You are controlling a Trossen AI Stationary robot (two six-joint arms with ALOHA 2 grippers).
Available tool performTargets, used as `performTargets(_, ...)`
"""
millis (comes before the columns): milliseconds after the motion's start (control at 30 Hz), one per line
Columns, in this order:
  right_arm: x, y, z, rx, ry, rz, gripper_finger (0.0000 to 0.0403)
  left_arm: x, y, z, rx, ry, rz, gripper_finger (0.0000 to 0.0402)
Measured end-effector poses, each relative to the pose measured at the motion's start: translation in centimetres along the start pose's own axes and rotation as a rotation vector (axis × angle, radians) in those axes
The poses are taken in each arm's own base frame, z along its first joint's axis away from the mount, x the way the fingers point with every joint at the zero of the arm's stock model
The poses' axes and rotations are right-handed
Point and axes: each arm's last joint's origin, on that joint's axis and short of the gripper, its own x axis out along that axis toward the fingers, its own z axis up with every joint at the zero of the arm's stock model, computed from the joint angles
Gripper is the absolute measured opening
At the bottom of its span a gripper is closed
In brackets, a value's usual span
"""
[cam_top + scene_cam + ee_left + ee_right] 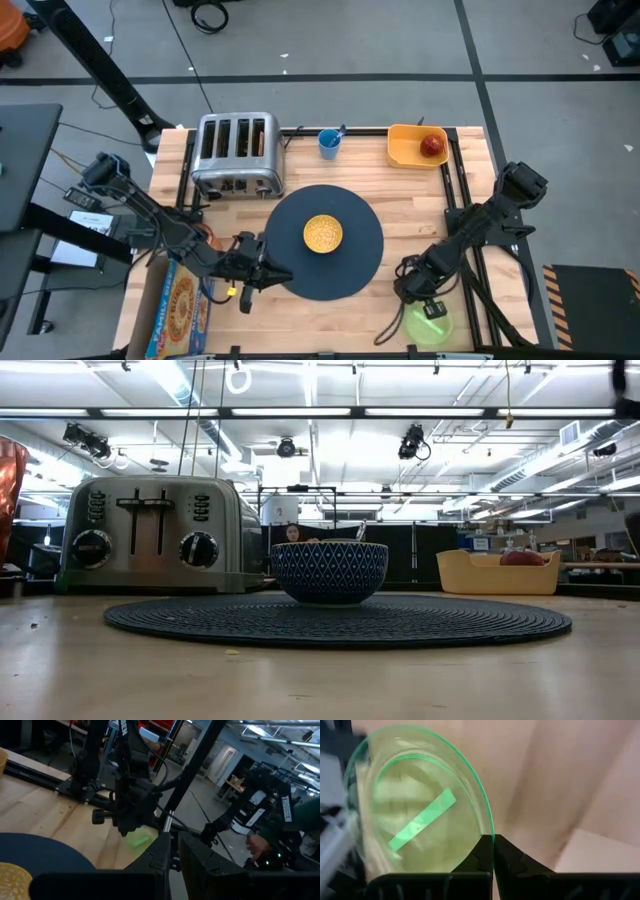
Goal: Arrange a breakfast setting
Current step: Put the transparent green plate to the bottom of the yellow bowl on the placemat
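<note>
Right gripper (493,851) at the table's near right corner, fingers clamped on the rim of the green plate (420,805). Left gripper (262,272), fingers together, hovers above the navy mat's (360,250) near-left edge. Cereal bowl (323,233) sits at the mat's centre; apple (432,145) lies in the yellow bin (402,150), far right.

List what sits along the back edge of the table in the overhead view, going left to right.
Silver four-slot toaster → small blue cup → yellow rectangular bin holding the red apple.
</note>
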Motion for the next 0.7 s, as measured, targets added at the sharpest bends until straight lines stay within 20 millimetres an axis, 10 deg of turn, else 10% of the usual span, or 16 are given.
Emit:
performTargets(467,-8.4,-0.2,7.5,0.850,-0.442,0.093,0.0004,-3.9,1.6,5.3,0.221,-0.073,0.033,0.0046)
performTargets(700,-7.8,-1.4,10.5,1.238,-0.722,0.186,0.0002,-7.0,2.4,7.2,0.306,-0.065,0.038,0.0046)
